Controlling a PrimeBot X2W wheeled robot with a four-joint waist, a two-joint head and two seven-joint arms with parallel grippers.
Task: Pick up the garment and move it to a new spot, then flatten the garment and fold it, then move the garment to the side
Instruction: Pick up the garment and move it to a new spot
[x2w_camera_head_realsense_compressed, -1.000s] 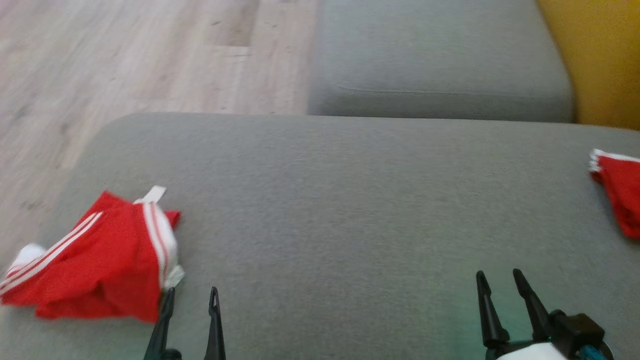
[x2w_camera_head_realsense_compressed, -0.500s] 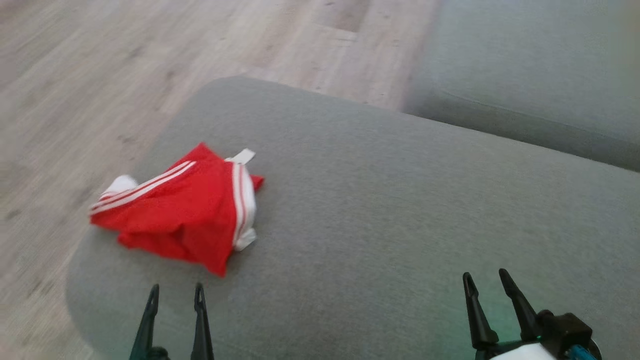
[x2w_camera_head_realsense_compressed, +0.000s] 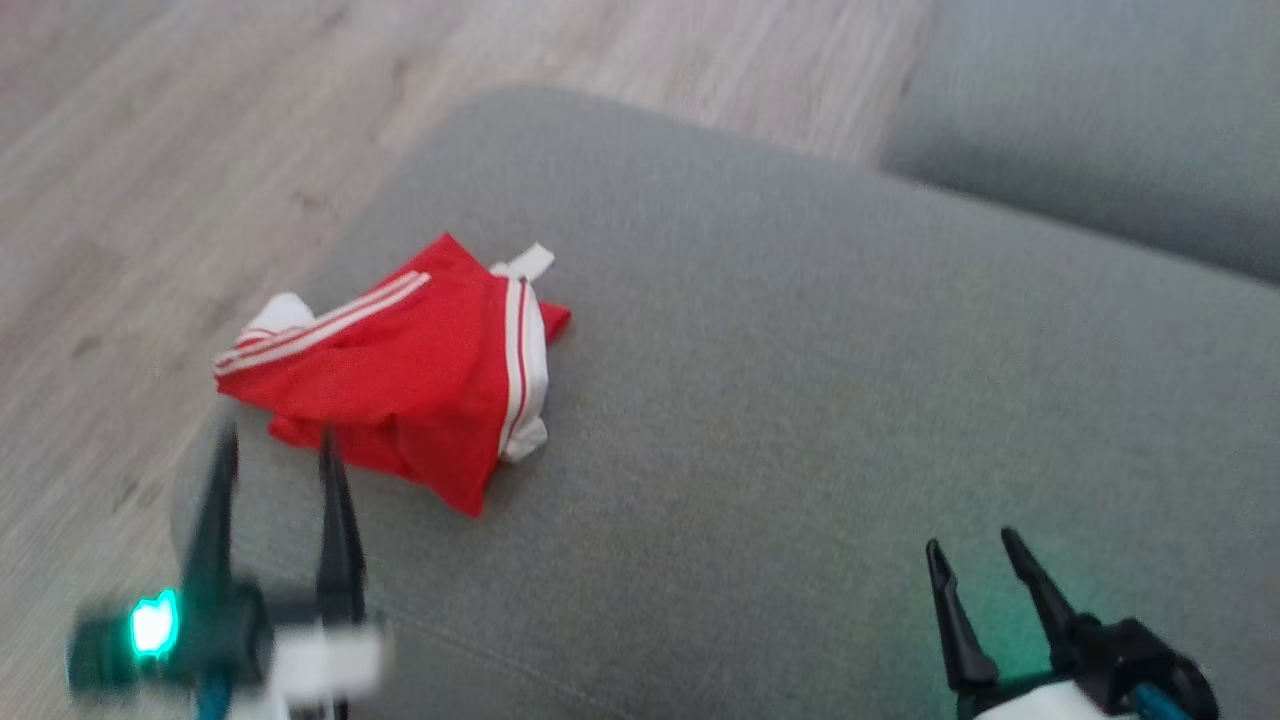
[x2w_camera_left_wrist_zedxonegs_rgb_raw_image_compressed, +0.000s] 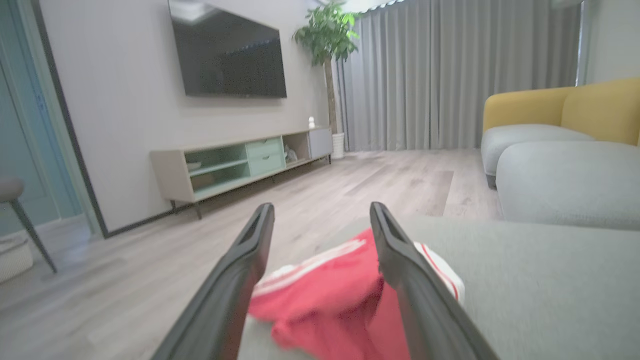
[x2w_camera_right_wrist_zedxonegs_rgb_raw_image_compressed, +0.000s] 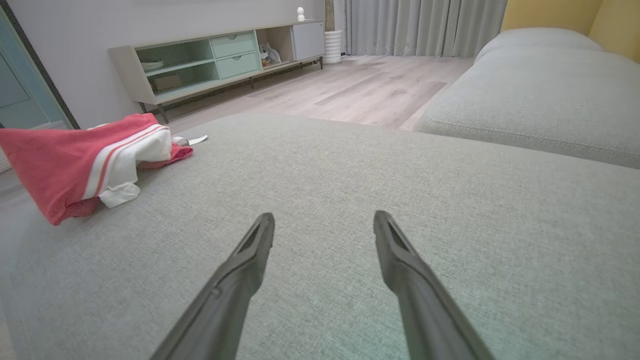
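The left gripper (x2w_camera_head_realsense_compressed: 277, 437) is seen at the near left, blurred, with its two dark fingers spread wide and nothing gripped between them. Its fingertips are placed just at the near edge of the garment (x2w_camera_head_realsense_compressed: 400, 380); whether the cloth is touched cannot be told. The right gripper (x2w_camera_head_realsense_compressed: 970, 540) is held at the near right, also fully spread and empty, above bare fabric and well apart from the garment. The garment, red with white stripes, is laid crumpled on the left part of the grey cushion (x2w_camera_head_realsense_compressed: 800, 400), near its left edge. Beyond it the wooden floor (x2w_camera_head_realsense_compressed: 150, 150) is seen, and a second grey cushion (x2w_camera_head_realsense_compressed: 1100, 150) is found at the far right.
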